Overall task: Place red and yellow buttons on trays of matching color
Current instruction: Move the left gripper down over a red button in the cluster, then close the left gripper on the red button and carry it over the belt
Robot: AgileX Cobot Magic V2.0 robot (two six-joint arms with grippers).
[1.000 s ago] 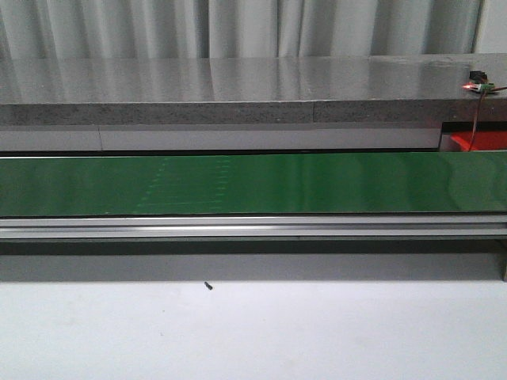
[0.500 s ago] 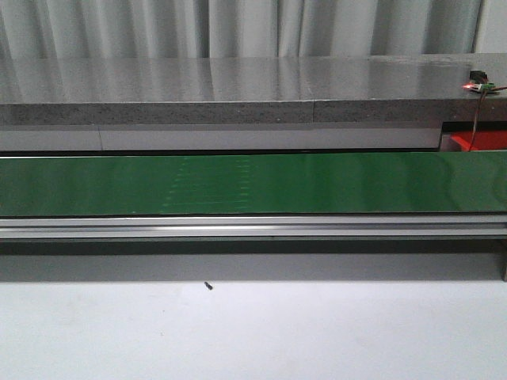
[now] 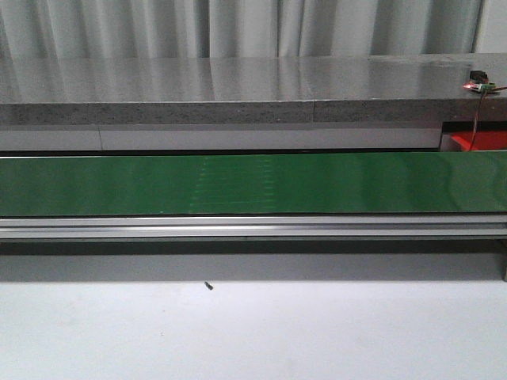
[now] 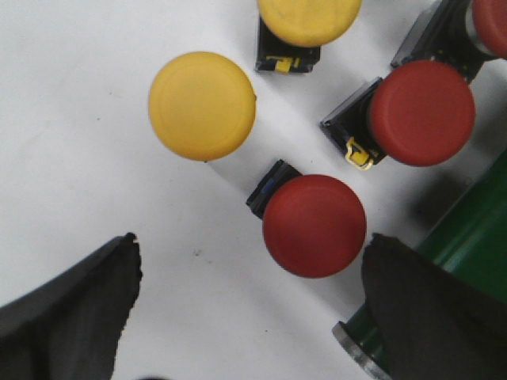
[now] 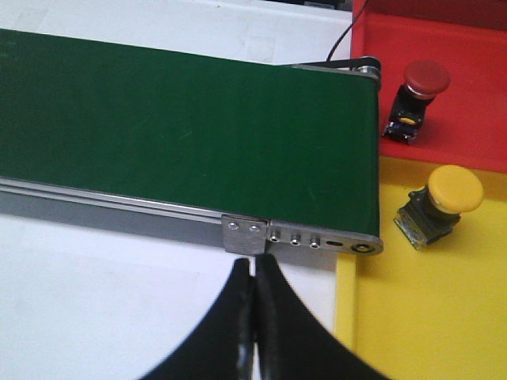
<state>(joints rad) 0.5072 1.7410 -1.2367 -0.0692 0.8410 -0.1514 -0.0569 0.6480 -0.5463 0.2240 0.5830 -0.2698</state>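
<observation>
Your left hand (image 4: 245, 317) hangs open over a cluster of mushroom-head push buttons standing on the white bench (image 4: 71, 158); its dark fingers (image 4: 71, 309) are spread wide with nothing between them. Closest to it is a round red button on a black base (image 4: 314, 226). Beyond that you have a plain yellow round button (image 4: 202, 105), a second red button with a yellow clip (image 4: 420, 112), another yellow one cut off by the frame edge (image 4: 309, 20), and a sliver of a further red one (image 4: 493, 24).

Your right hand (image 5: 253, 317) is closed and empty, hovering near the end of the long green conveyor belt (image 5: 182, 134). Past that end, one red button (image 5: 420, 91) already sits on the red plastic tray (image 5: 467, 127), and one yellow button (image 5: 444, 202) sits on the yellow plastic tray (image 5: 420, 317). So the job looks partly done, with at least four buttons left to sort.

From the front, the belt (image 3: 253, 184) runs bare across the scene in its aluminium frame (image 3: 253, 228). Behind it is a grey stone-look ledge (image 3: 238, 91) and pale curtains (image 3: 238, 28).
</observation>
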